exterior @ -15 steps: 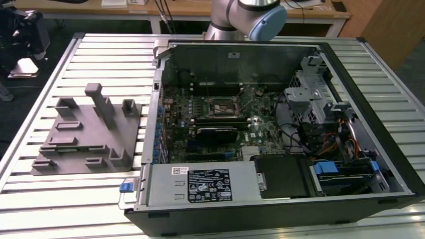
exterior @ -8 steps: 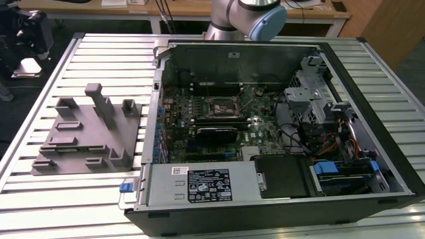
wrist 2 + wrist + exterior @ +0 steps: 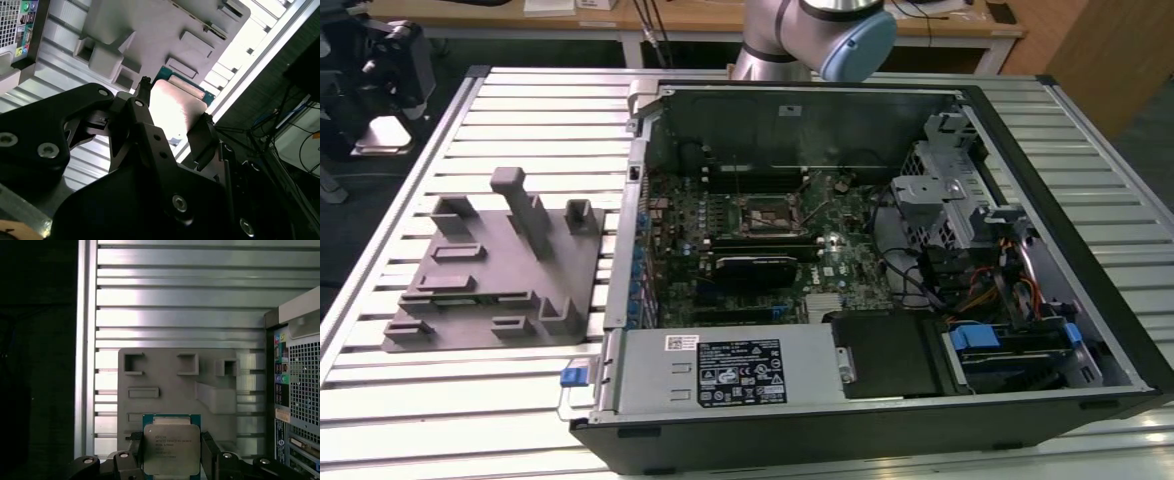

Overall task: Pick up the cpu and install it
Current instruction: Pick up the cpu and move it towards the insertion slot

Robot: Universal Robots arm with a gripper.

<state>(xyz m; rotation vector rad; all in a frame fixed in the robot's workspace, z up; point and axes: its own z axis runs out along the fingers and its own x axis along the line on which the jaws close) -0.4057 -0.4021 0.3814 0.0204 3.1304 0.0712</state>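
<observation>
In both wrist views the cpu (image 3: 171,449) (image 3: 176,106), a flat square chip with a silvery top and a thin green rim, sits between the two black fingers of my gripper (image 3: 171,456) (image 3: 172,117), which is shut on its opposite edges. It hangs well above the grey plastic block fixture (image 3: 175,380) (image 3: 150,30) (image 3: 494,265). In the exterior view the dark square socket (image 3: 767,213) lies in the middle of the motherboard inside the open computer case (image 3: 1107,330). The arm (image 3: 807,35) rises behind the case, at the top of that view.
The case and fixture rest on a slatted metal table (image 3: 454,400). Inside the case are a power supply (image 3: 720,370), drive cages (image 3: 954,190) and loose cables (image 3: 987,290). The case's rear ports (image 3: 300,385) show beside the fixture. A wooden desk (image 3: 680,18) stands behind.
</observation>
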